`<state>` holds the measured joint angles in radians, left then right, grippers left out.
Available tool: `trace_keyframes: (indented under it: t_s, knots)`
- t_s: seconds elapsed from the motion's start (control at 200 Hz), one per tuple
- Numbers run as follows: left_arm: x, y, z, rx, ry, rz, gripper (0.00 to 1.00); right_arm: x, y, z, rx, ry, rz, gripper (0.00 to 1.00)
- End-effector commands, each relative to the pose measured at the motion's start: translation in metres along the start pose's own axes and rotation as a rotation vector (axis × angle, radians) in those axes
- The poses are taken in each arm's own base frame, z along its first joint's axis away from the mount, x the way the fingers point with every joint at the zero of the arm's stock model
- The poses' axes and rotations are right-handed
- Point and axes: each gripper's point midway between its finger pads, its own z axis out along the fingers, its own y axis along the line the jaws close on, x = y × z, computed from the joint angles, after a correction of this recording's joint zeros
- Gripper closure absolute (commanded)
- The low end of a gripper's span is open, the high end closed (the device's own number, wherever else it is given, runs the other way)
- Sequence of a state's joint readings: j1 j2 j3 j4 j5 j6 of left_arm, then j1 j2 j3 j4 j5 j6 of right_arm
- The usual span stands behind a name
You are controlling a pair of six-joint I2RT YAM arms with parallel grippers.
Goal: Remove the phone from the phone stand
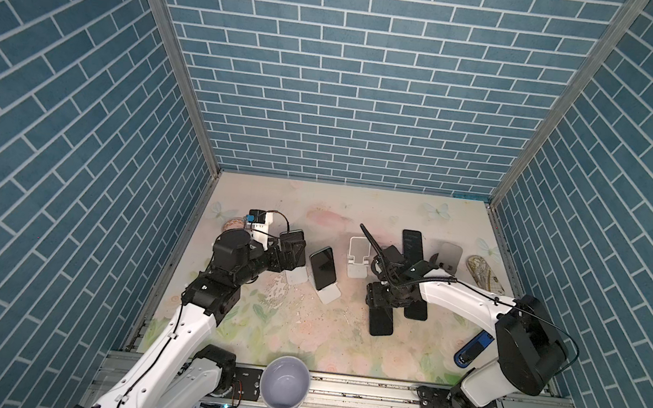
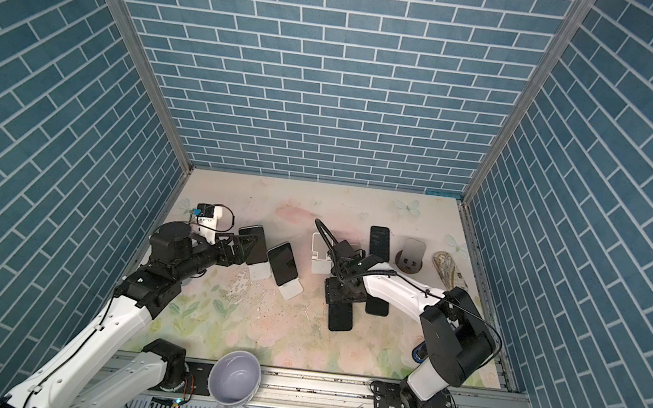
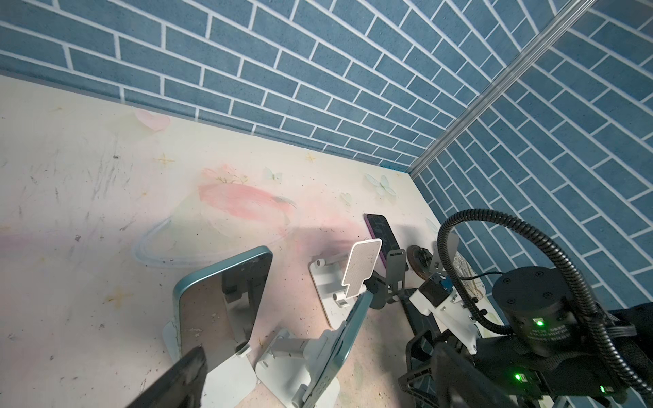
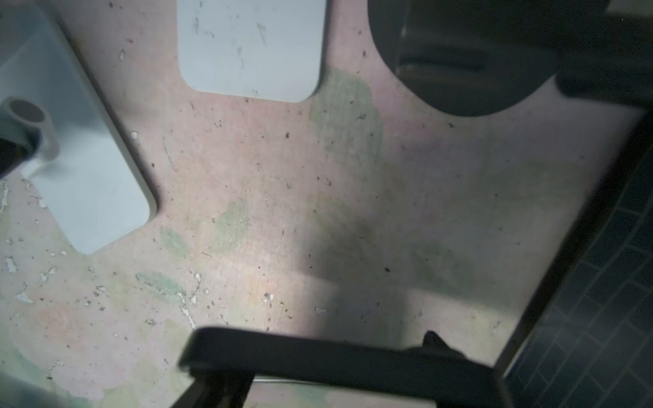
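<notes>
The teal-edged phone (image 3: 222,300) leans on its white stand (image 1: 296,276) at the left side of the desk (image 1: 322,338). The left tool (image 1: 290,253), released with its jaws spread wide, is still above the phone and short of it, with a clear gap between them. My judgement is that it should straddle both long edges squarely, clench, then lift along the backrest so the phone clears the stand's lip.

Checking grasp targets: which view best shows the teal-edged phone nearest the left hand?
Left wrist view: the phone shows screen and teal edge clearly, leaning on its white stand. In both top views the left hand covers much of it. The right wrist view misses it.
</notes>
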<state>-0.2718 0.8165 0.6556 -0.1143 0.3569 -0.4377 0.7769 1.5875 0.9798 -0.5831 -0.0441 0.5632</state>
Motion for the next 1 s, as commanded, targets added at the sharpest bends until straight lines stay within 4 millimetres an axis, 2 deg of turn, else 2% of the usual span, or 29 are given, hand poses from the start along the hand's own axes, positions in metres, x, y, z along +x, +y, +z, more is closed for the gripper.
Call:
trace_keyframes:
  t_s: [0.0,0.23,0.58,0.995]
  knots:
    - [-0.003,-0.002,0.0,0.008,-0.013,0.009,0.0,0.013,-0.022,0.014,0.099,0.034,0.045,0.6]
    - [-0.001,0.0,0.003,0.004,-0.007,0.009,0.0,0.022,-0.034,0.031,0.151,0.075,0.083,0.6]
    - [0.002,0.001,0.004,0.003,-0.002,0.007,0.0,0.017,-0.047,0.043,0.209,0.052,0.151,0.6]
    - [0.003,0.002,0.002,-0.001,0.0,0.012,0.0,0.008,-0.059,0.044,0.256,0.012,0.21,0.58]
